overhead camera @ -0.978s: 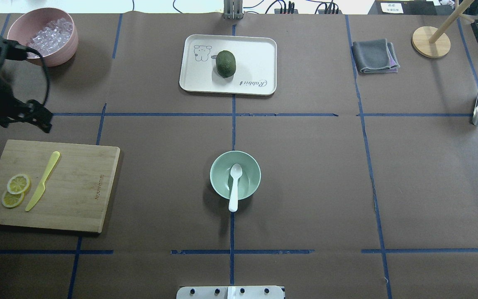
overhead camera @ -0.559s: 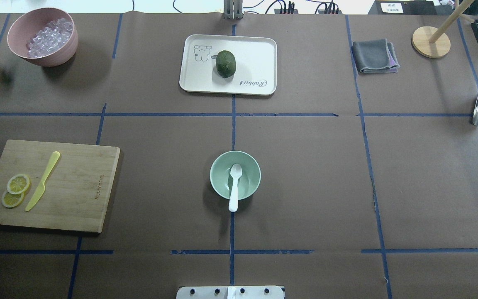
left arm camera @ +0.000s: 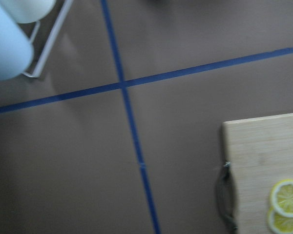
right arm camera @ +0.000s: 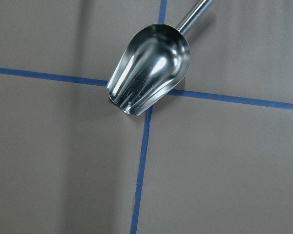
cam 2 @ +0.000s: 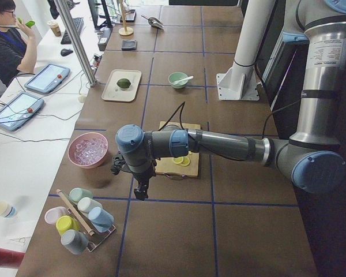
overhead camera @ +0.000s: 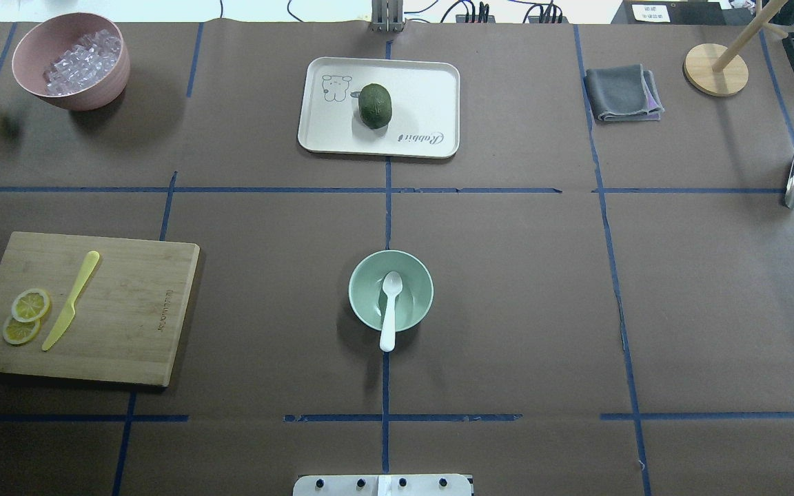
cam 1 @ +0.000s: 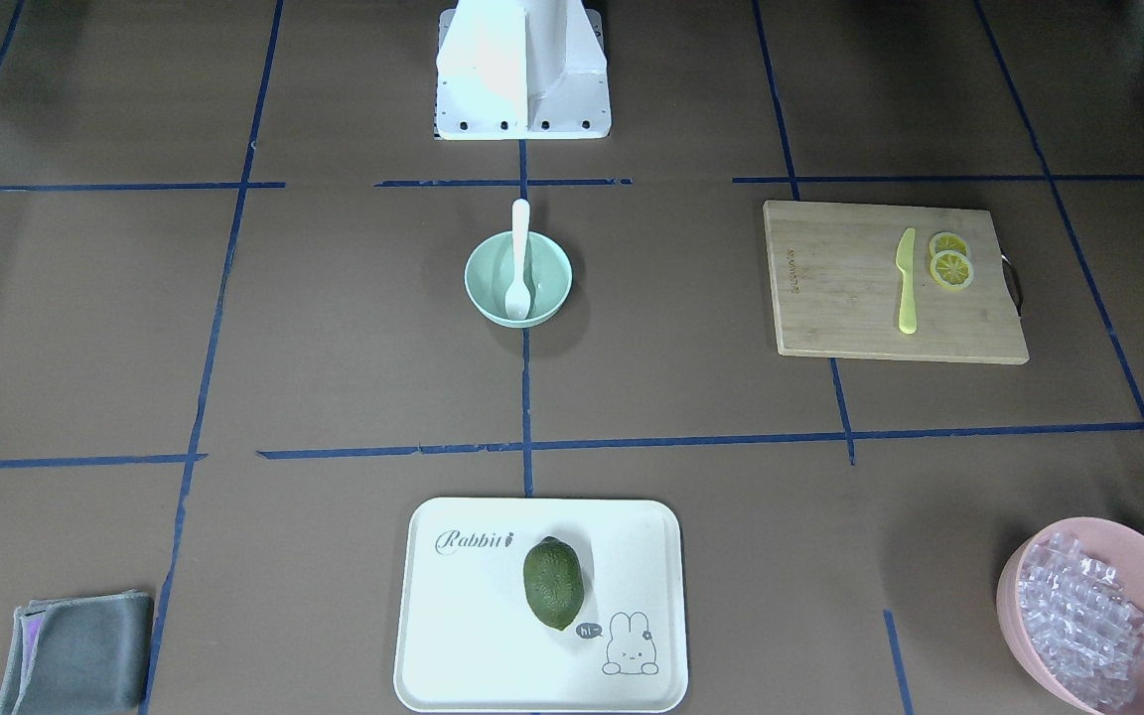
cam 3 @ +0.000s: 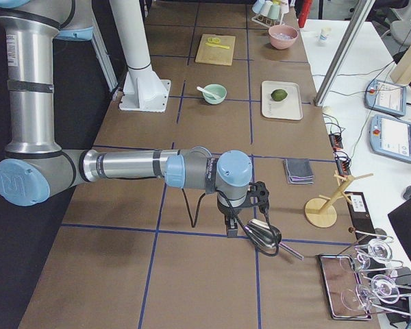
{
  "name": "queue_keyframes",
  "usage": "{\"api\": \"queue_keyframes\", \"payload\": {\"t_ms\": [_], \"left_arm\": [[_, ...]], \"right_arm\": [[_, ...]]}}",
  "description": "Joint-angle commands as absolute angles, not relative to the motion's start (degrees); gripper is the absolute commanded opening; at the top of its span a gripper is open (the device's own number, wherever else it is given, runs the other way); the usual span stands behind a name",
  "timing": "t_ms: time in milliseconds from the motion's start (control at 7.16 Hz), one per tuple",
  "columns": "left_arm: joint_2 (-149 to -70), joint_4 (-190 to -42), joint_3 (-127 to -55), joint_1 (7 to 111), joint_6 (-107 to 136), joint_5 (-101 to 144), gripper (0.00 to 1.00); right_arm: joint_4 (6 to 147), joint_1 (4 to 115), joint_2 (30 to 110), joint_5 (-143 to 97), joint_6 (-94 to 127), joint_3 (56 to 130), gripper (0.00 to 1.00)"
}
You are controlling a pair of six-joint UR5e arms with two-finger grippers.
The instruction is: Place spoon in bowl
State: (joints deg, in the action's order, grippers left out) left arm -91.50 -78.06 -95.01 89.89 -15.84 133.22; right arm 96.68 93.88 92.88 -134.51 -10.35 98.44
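The white spoon (overhead camera: 389, 308) lies in the mint-green bowl (overhead camera: 367, 296) at the table's middle, scoop inside and handle over the near rim. It shows the same in the front view, spoon (cam 1: 519, 260) in bowl (cam 1: 489, 280). The left gripper (cam 2: 142, 193) shows only in the exterior left view, far from the bowl, beside the cutting board. The right gripper (cam 3: 231, 229) shows only in the exterior right view, above a metal scoop (cam 3: 262, 236). I cannot tell whether either is open or shut.
A cutting board (overhead camera: 128, 303) with a yellow knife (overhead camera: 72, 300) and lemon slices (overhead camera: 25, 317) lies at the left. A pink bowl of ice (overhead camera: 69, 62), a tray (overhead camera: 424, 89) with a green fruit (overhead camera: 375, 105), a grey cloth (overhead camera: 623, 93) and a cup rack (cam 2: 81, 219) stand around.
The left arm, seen at the overhead view's left edge a second ago, has moved out of that view. The spoon and bowl have not moved.
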Motion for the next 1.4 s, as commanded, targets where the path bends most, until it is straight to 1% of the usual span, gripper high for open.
{"api": "queue_keyframes", "payload": {"t_ms": [0,559,699,838,978,1257], "left_arm": [[-89.14,-79.18,-94.66,90.44,-16.08,133.33,1.0],[-88.42,-80.07,-94.66,90.7,-15.91,133.33,1.0],[-88.33,-80.07,-94.66,90.7,-15.91,133.33,1.0],[-88.24,-80.07,-94.75,90.7,-15.91,133.33,1.0],[-88.24,-80.07,-94.75,90.7,-15.91,133.33,1.0],[-88.24,-80.07,-94.92,90.79,-15.91,133.33,1.0]], "right_arm": [[96.68,93.61,92.9,-133.6,-10.28,97.65,1.0],[96.59,93.43,92.81,-131.84,-9.85,96.77,1.0],[94.33,93.43,92.9,-130.7,-8.1,96.33,1.0],[88.39,92.99,92.9,-130.52,-0.86,93.63,1.0],[86.24,92.9,92.9,-131.65,2.95,93.78,1.0],[86.75,92.9,93.16,-137.62,3.08,93.43,1.0]]}}
